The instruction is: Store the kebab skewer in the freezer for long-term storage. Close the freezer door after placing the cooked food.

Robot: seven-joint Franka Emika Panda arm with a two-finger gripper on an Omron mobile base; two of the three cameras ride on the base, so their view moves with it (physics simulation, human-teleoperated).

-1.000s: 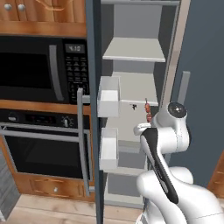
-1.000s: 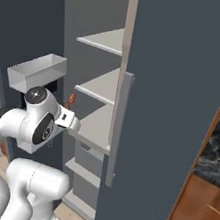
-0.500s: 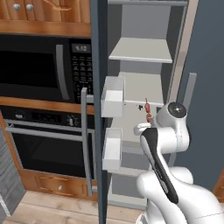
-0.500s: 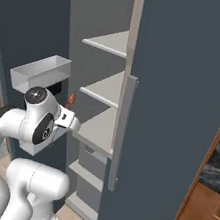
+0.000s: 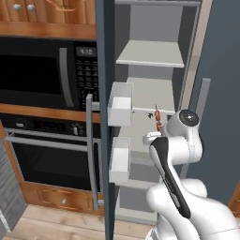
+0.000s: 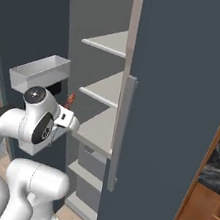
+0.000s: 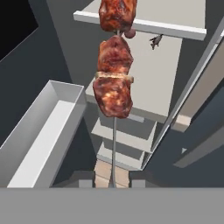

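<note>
Claw [image 7: 113, 183] clamped on bare stick end of kebab skewer [image 7: 114, 78], chunks pointing toward 12 o'clock, in front of open freezer [image 5: 154, 54] shelves. Probably light, stiff, top-heavy; best pinched on bare stick, not greasy chunks.

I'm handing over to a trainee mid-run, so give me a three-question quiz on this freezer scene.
1. True or false: the gripper is shut on the kebab skewer.
2. The freezer door is: A) open B) closed.
3. Fill in: the skewer is not yet resting on a ____ of the freezer.

Key: 1 true; 2 A; 3 shelf.
</note>
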